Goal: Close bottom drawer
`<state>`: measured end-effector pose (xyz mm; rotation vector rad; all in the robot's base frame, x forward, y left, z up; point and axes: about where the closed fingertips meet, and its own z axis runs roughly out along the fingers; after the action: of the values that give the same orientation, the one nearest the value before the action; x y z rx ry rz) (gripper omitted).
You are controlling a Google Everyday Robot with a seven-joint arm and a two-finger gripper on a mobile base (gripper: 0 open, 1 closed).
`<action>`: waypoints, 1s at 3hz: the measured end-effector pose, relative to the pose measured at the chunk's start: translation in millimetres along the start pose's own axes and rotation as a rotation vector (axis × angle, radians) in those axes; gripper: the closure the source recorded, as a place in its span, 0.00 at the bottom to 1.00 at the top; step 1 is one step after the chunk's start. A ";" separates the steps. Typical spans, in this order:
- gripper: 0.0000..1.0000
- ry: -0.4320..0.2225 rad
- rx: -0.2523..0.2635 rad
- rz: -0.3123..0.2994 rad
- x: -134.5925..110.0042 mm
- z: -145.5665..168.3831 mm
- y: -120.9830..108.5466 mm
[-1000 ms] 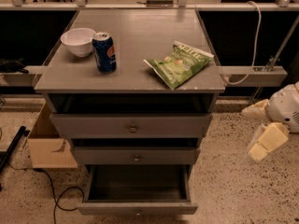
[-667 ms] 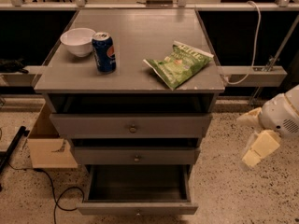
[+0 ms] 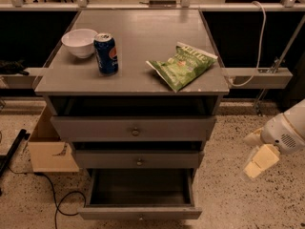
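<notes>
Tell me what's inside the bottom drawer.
The bottom drawer stands pulled out, and nothing shows on the part of its dark floor in view. Its rear stretch is covered by the middle drawer. The gripper hangs off to the right, outside it.
</notes>
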<state>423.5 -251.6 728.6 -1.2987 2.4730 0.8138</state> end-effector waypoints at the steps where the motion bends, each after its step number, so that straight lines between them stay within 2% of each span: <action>1: 0.00 -0.052 -0.026 0.112 19.0 6.3 -6.5; 2: 0.00 -0.059 -0.031 0.126 20.8 7.6 -7.1; 3: 0.00 -0.050 -0.041 0.107 18.3 10.3 -5.1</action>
<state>416.5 -260.6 710.2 -1.1525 2.5164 0.9154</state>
